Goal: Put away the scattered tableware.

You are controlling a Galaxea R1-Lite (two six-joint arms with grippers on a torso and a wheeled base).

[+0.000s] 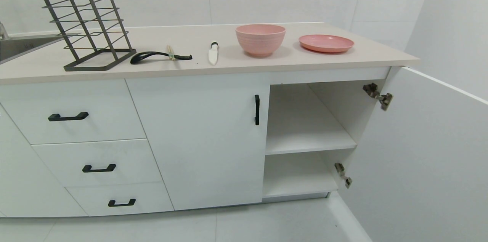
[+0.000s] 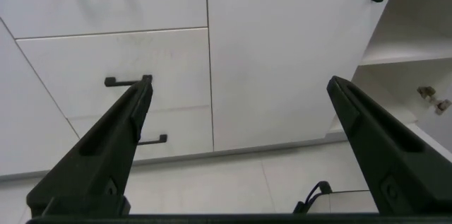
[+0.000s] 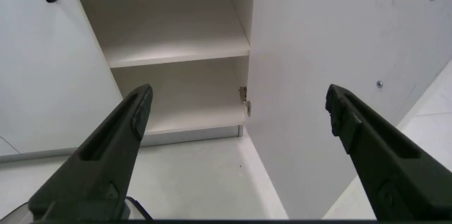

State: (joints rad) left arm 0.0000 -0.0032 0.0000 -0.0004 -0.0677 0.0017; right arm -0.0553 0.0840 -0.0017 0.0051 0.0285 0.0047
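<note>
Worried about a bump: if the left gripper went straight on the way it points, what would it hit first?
Probably the closed cabinet door, low down; the left gripper aims at it, though depth is unclear.

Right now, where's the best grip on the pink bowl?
Probably its rim, from above: the pink bowl stands upright, mouth open, with flaring walls that would likely slip a side grip. Straddle the near rim; the pink plate and white knife lie apart from it.

Pink bowl (image 1: 260, 39) nr pink plate (image 1: 326, 43), upright
</note>
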